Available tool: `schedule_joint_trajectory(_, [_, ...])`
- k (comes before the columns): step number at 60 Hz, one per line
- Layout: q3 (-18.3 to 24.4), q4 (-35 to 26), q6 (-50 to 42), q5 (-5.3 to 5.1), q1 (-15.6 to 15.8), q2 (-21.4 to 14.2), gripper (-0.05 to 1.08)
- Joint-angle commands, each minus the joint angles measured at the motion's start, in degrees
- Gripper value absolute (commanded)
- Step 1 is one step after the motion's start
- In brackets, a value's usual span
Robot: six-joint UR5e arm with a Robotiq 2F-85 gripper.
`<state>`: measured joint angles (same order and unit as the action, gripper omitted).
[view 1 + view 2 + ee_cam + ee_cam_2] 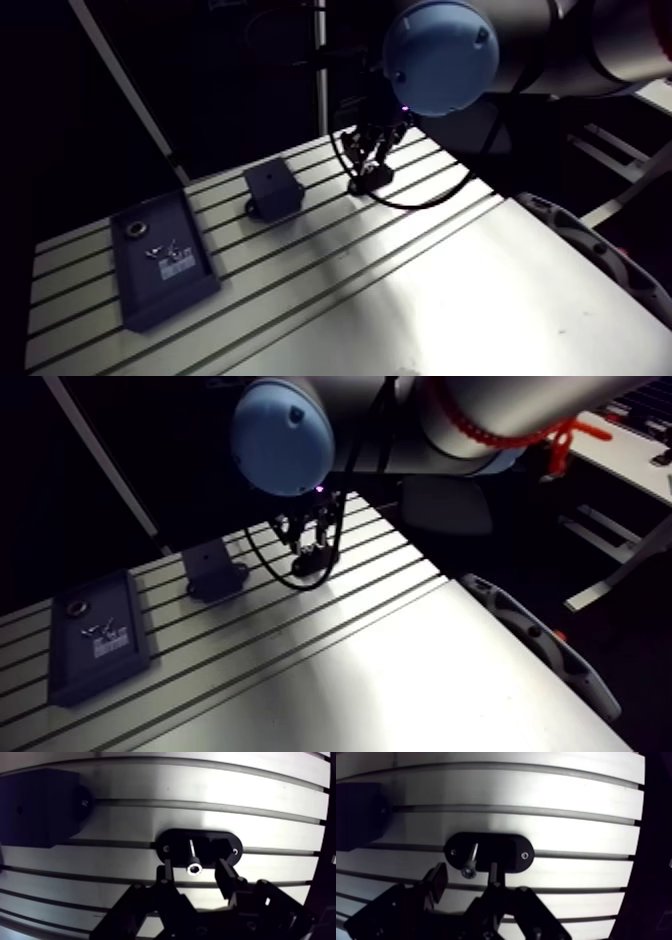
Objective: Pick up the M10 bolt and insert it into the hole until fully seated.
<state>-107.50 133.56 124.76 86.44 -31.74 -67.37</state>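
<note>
From my station the slotted aluminium table (pixel 400 300) fills most of the arm view. At its far left lies a dark tray (pixel 170 297); near the middle, well apart from the tray, sits a black block (pixel 273 187). Beyond the block is a black oval plate (pixel 175 842), fixed flat on the table by a screw at each end. The gripper (pixel 194 866) hangs directly above this plate.

In the wrist view I read the jaws as wide apart; the fingers (pixel 168 874) stand on either side of the bolt with a clear gap each way, gripping nothing. The M10 bolt (pixel 192 858) stands in the oval plate between the fingers, socket head up toward the camera and shank running down into the plate. Some bare shank shows under the head; how deep it sits I cannot tell. In the tray I make out a small ring (pixel 134 229) and a few pale pieces (pixel 165 250) too small to identify.
</note>
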Motion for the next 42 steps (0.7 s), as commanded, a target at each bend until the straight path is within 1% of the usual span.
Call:
schedule_joint_trajectory(1, [-0.03, 0.0, 0.01, 0.0, 0.0, 0.01, 0.48])
schedule_joint_trajectory(33, [0.05, 0.0, -0.17, 0.0, 0.0, 0.44, 0.51])
schedule_joint_trajectory(42, [0.05, 0.0, -0.17, 0.42, 0.0, 0.53, 0.51])
